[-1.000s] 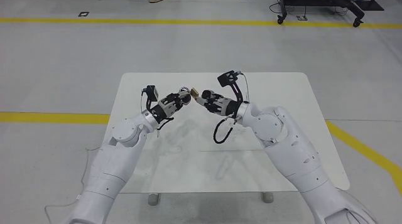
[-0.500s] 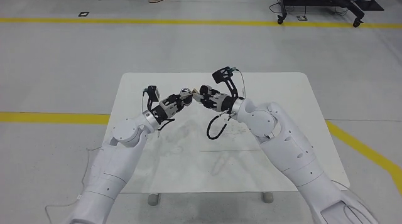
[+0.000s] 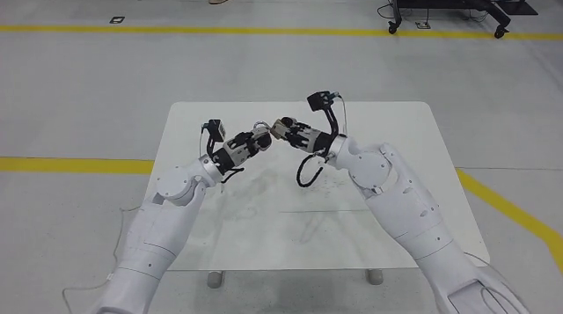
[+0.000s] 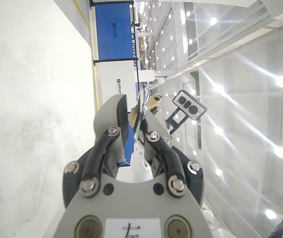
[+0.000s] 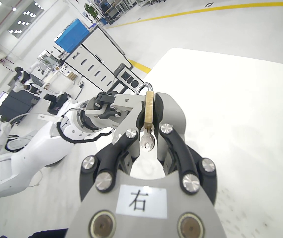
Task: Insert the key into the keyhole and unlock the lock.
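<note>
A brass padlock is pinched by its flat sides in my right gripper, held up above the white table. A silver key sits in the keyhole at the lock's base, its head pointing back into the gripper's palm. The steel shackle sticks out past the fingertips. My left gripper meets the lock from the opposite side, starting to open around the shackle. In the top view both grippers, left and right, join at the padlock over the table's far middle.
The white table lies under both arms, with faint dark scuffs on its surface. A black cable loops down from the right wrist. Grey floor with yellow lines surrounds the table.
The right gripper closed on the padlock that the left gripper was holding. A gap that separated them a second ago is gone. The left arm barely moved.
</note>
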`<state>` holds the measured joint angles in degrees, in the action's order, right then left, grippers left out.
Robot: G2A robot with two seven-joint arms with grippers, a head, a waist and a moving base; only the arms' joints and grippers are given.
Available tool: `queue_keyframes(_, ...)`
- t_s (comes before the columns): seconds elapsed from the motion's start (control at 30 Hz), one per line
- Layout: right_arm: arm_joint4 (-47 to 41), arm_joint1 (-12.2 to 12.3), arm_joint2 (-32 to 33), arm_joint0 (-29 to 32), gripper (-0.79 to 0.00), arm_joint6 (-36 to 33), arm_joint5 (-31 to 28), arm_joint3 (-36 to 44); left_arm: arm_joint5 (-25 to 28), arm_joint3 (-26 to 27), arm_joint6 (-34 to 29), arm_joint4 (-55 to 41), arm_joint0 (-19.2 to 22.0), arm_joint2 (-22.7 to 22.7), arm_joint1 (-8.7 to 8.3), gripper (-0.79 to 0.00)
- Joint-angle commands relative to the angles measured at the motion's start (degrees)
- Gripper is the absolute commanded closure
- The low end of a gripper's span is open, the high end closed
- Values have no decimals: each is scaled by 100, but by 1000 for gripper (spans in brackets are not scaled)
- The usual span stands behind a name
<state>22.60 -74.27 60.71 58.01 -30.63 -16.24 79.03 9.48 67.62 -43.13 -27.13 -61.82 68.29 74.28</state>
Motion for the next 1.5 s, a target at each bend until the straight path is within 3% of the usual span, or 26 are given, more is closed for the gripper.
queue_keyframes(0.0,-101,26,118,22,0,-61,-78,-55,39,2,-53,-36,-9,20,-5,-785)
queue_keyframes(0.33,518,321,990,692,0,-610,7,142,84,-2,-28,-114,-29,60,-10,-785)
queue_keyframes(0.6,982,391,807,960,0,-1426,359,71,105,-5,11,-52,-28,30,-8,-785)
queue_keyframes(0.73,1202,377,659,944,0,-1305,570,-103,118,7,17,-48,-37,27,-9,-785)
queue_keyframes(0.77,1249,371,627,930,-65,-1252,642,-136,120,7,18,-48,-38,27,-9,-785)
queue_keyframes(0.8,1246,364,596,922,-271,-1239,681,-159,120,9,18,-48,-39,26,-9,-785)
queue_keyframes(0.83,1218,360,571,914,-357,-1282,711,-194,119,12,16,-45,-40,23,-10,-785)
queue_keyframes(0.87,1250,362,538,899,-736,-1386,745,-241,117,15,15,-36,-41,20,-10,-785)
queue_keyframes(0.9,1290,364,509,869,-785,-1483,773,-261,118,18,22,-28,-43,19,-11,-785)
queue_keyframes(1.17,1494,414,636,804,-785,-1573,1082,-133,103,54,32,13,-62,19,-18,-785)
queue_keyframes(1.33,1415,516,1139,998,-785,-1403,1073,498,149,115,51,103,-85,3,-23,-785)
queue_keyframes(1.47,1190,583,1633,1226,-785,-836,711,1275,379,368,240,365,-189,5,-36,-785)
